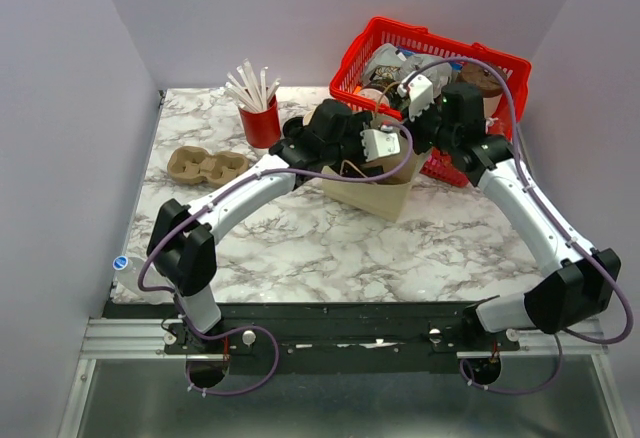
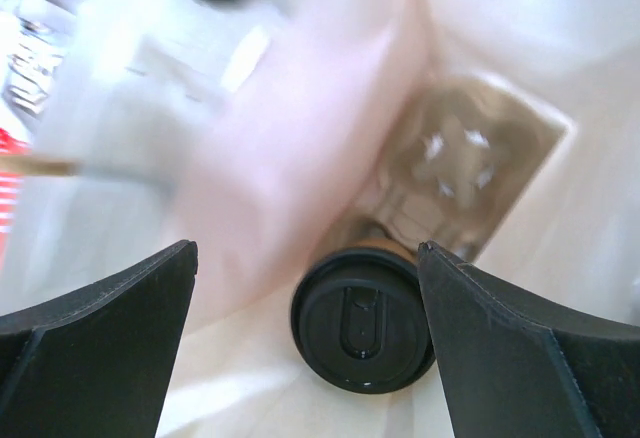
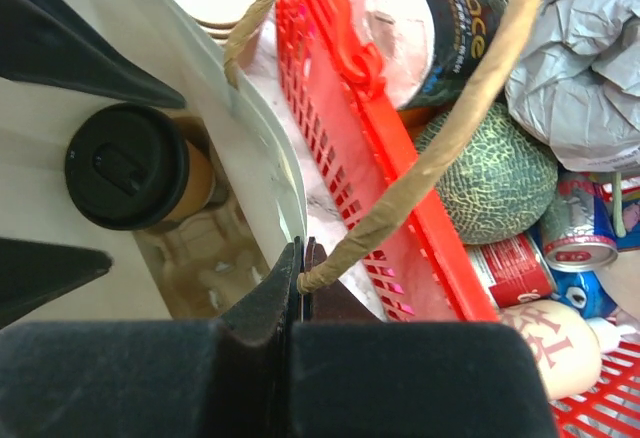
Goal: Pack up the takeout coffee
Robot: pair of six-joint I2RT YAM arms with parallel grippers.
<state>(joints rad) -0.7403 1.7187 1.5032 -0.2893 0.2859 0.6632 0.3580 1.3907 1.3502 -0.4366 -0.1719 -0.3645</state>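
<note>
One takeout coffee, black-lidded, down inside paper bag, seated in carrier so upright | left gripper: spread wide above, gripping nothing, clear to withdraw | right gripper: clamped on bag rim at 1 o'clock, by handle root, holding mouth open
</note>
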